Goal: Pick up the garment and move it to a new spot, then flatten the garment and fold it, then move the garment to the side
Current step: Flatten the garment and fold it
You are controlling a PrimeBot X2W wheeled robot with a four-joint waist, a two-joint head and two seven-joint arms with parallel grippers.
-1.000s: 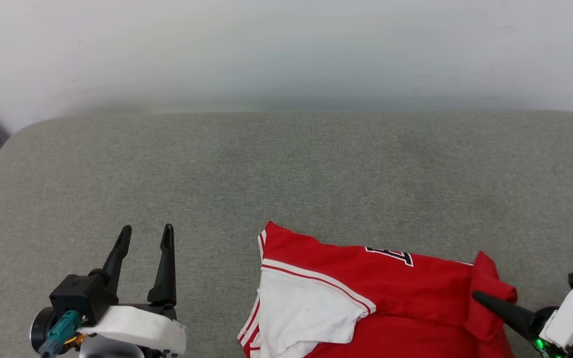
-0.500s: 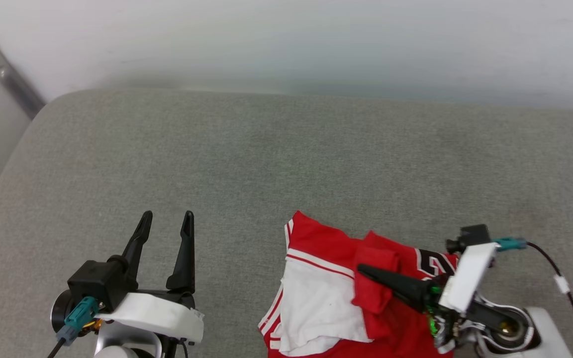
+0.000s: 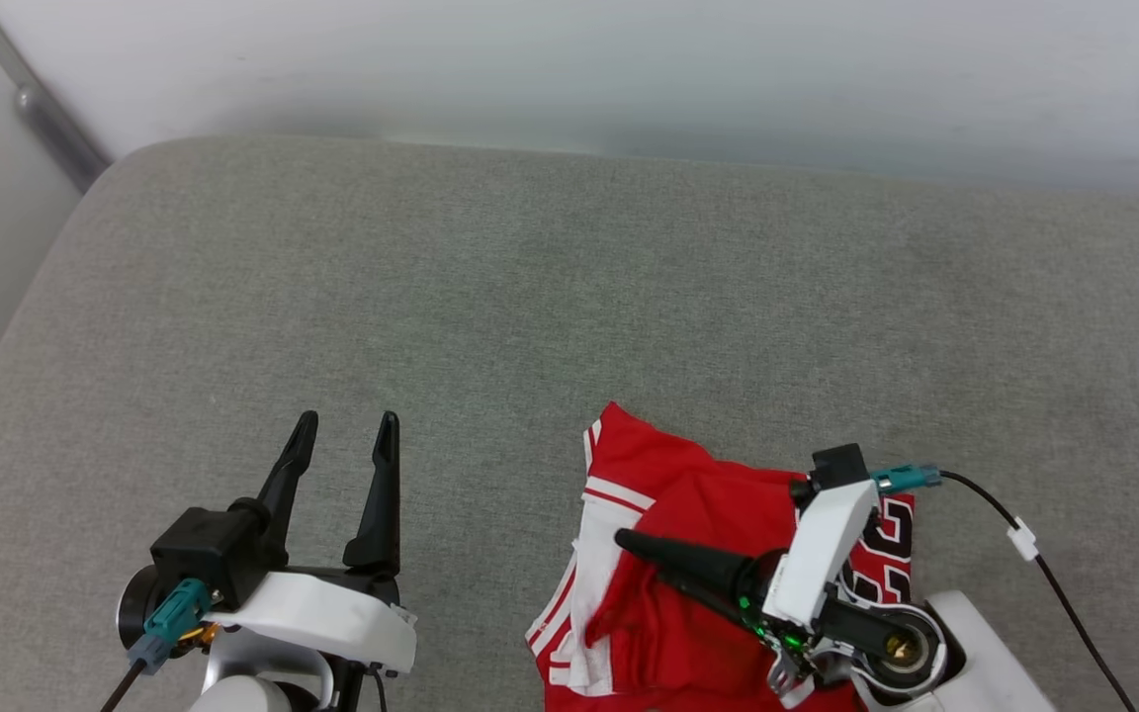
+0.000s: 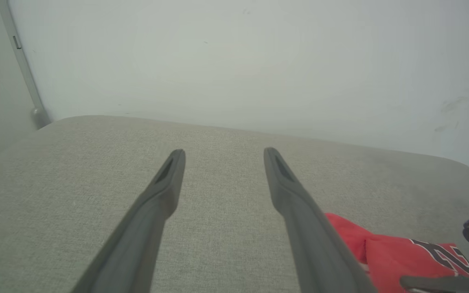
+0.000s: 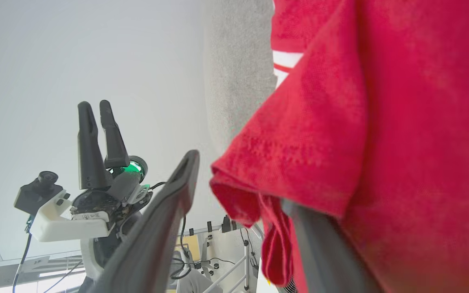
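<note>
The garment (image 3: 673, 475), a red shirt with a white striped sleeve and dark lettering, lies bunched on the grey cushion at the lower middle. My right gripper (image 3: 634, 554) lies over it, pointing left, open. In the right wrist view its fingers (image 5: 177, 191) stand wide apart at the gripper (image 5: 238, 181), and a red fold of the garment (image 5: 401, 122) drapes over the right-hand finger, hiding its tip. My left gripper (image 3: 342, 435) stands open and empty to the left of the garment, apart from it. In the left wrist view the gripper (image 4: 222, 152) points over bare cushion, with the garment (image 4: 389, 252) at lower right.
The grey cushion (image 3: 530, 297) stretches wide beyond and to both sides of the garment, up to a pale wall (image 3: 579, 69). A grey pipe (image 3: 45, 109) runs down the far left corner. A black cable (image 3: 1024, 539) trails from my right wrist.
The head camera has shifted. My right gripper carried a red fold leftward over the white sleeve, then opened its jaws. The left gripper stays open and still.
</note>
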